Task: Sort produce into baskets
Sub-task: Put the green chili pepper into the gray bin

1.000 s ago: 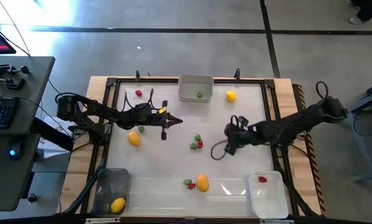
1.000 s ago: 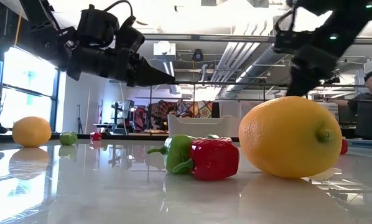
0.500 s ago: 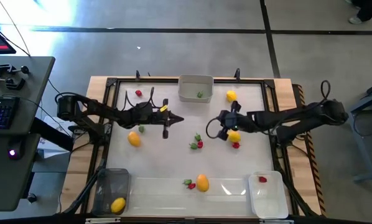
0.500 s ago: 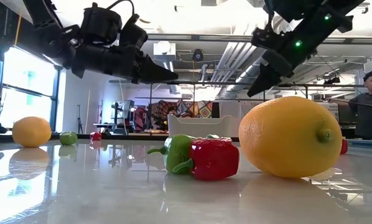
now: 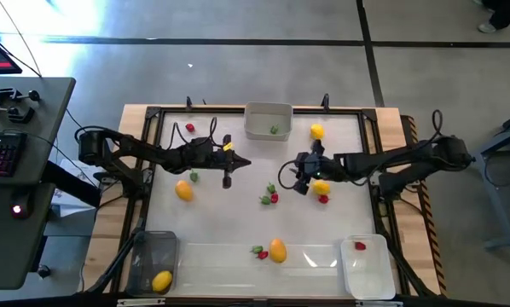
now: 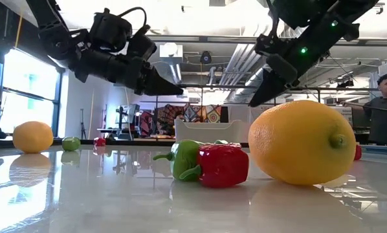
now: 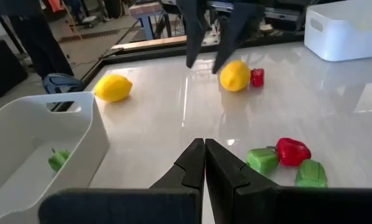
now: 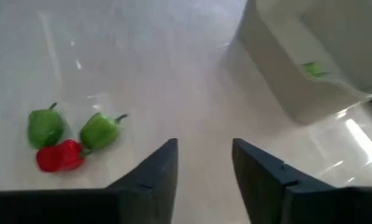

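Observation:
My left gripper is shut and empty, above the table left of centre. My right gripper is open and empty, above the table right of centre, just right of two green pieces and a red piece lying on the table. A lemon and a red piece lie under the right arm. The pale grey bin at the far edge holds a green piece. The dark bin holds a lemon. The white bin holds a red piece.
Loose on the table: a lemon far right, a red piece far left, a lemon and a green piece under the left arm, and a lemon with a red-green piece near the front edge.
My right gripper has gone toward the table's left and far edges, from over the lemon and red piece at the right to a spot beside the green and red pieces at the centre. That lemon and red piece now show beneath its arm.

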You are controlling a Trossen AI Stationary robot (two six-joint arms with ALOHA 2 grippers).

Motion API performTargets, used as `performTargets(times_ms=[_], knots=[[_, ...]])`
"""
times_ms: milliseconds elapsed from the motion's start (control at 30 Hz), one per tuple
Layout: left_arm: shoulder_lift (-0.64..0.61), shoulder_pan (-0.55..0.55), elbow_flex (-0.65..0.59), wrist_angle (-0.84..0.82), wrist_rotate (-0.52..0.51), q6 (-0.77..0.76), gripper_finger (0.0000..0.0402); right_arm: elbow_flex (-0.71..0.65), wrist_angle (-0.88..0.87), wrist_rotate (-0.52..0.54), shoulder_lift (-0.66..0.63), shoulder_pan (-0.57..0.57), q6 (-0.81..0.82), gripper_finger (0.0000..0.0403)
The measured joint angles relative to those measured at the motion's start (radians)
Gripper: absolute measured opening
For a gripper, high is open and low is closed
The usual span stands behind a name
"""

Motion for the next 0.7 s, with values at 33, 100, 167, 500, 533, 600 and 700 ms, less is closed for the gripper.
performTargets(times_ms=[33,100,167,500,533,600,700], knots=[[0.000,0.000,0.000,0.000,0.000,0.001,0.0000,0.000,0.003,0.000,0.011,0.009,0.012,0.0157],[0.000,0.000,0.000,0.001,0.001,0.018,0.0000,0.000,0.016,-0.001,0.033,0.026,0.035,0.0175],[0.000,0.000,0.000,0.000,0.001,0.041,0.0000,0.000,0.043,-0.007,0.053,0.047,0.043,0.0189],[0.000,-0.003,0.000,-0.008,0.115,0.105,0.0000,0.000,0.253,-0.079,0.177,0.082,0.136,0.0200],[0.000,-0.003,0.000,-0.011,0.126,0.105,0.0000,0.000,0.269,-0.079,0.190,0.079,0.167,0.0200],[0.000,-0.004,-0.001,-0.021,0.132,0.105,0.0000,0.000,0.298,-0.079,0.214,0.078,0.218,0.0200],[0.000,-0.005,-0.001,-0.044,0.132,0.106,0.0000,0.000,0.320,-0.078,0.249,0.078,0.263,0.0200]])
